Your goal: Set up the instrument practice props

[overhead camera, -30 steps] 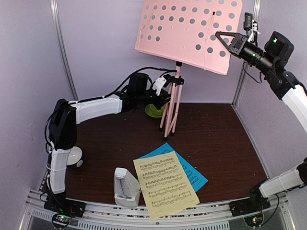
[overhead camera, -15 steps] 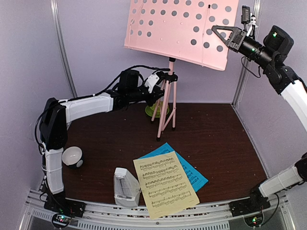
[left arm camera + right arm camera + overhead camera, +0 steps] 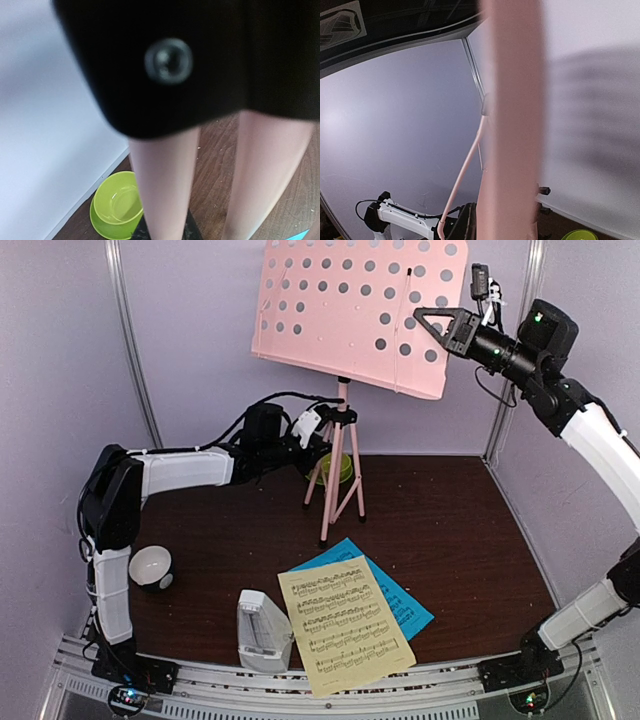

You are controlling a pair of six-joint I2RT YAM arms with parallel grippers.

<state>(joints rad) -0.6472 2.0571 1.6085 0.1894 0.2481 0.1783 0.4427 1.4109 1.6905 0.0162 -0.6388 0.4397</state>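
Top external: our left tool [image 3: 315,430] pinches the light, wobbly pink music stand [image 3: 350,355] by its stiff pole; right tool [image 3: 425,320], we cannot tell.

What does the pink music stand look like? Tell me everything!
The pink music stand has a big flat panel dotted with round holes, leaning back, on a thin pole with a black hub and three spread legs. It looks like painted metal. The legs reach down to the back of the brown table. The left gripper holds it by the hub, and the right gripper is at the panel's right edge.
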